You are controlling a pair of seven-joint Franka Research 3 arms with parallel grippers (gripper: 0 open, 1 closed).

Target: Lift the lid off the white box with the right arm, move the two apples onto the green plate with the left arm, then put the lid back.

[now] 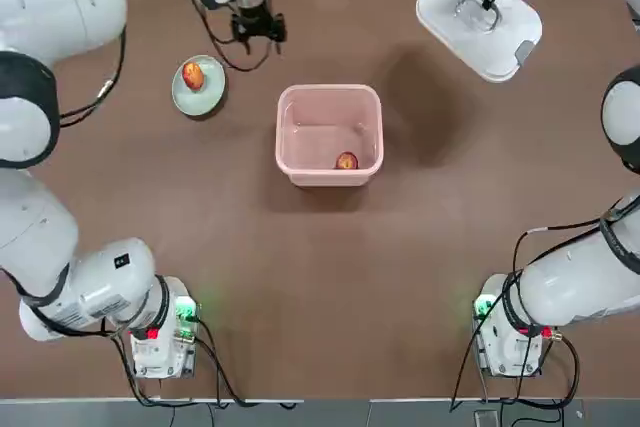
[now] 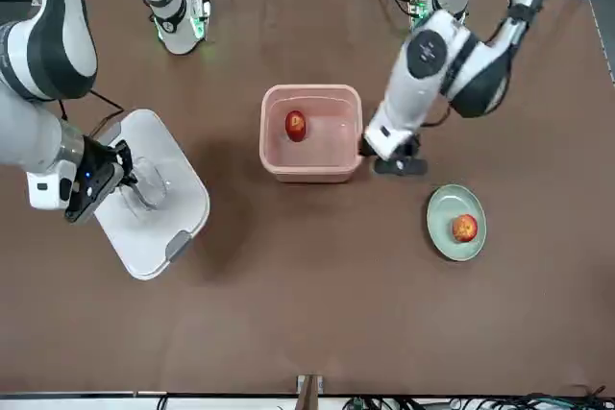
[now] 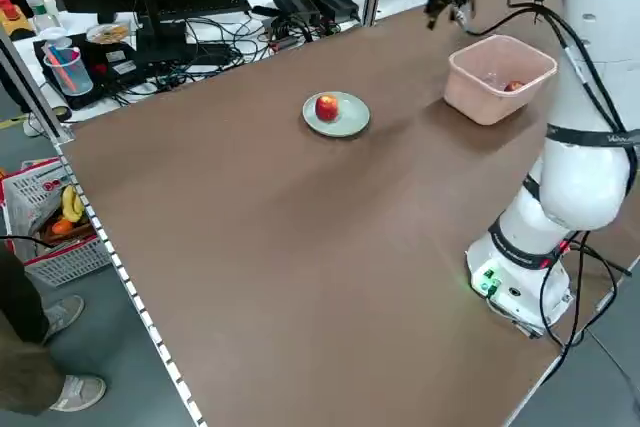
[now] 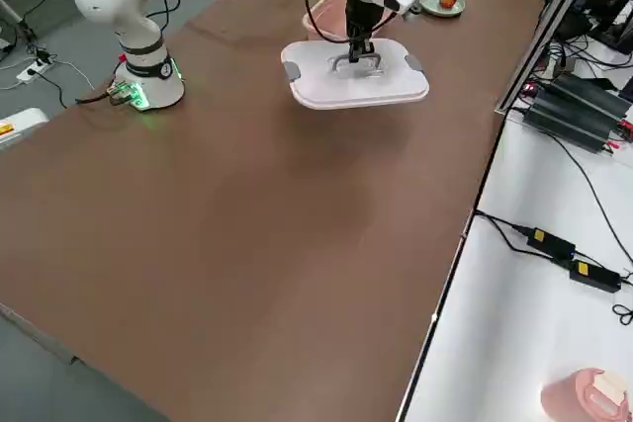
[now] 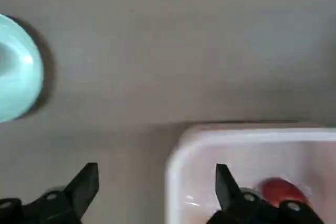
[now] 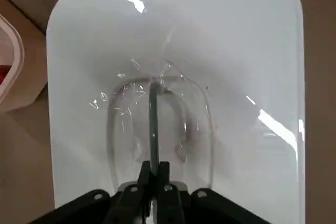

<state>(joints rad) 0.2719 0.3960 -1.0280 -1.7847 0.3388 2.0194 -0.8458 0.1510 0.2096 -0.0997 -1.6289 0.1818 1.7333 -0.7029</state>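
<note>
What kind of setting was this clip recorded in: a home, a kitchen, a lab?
Most likely a robotics lab or workshop. Two arms are bolted to a bare brown table, a cluttered desk with cables and dark equipment stands beside it, and power adapters lie on a white bench.

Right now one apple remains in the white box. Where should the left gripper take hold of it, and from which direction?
Probably from straight above. The apple lies low on the floor of the white box, close to the wall nearest the robot, so the walls block any sideways approach. The open left gripper would best close on the apple's round sides, with one finger slipped between apple and that wall.
</note>
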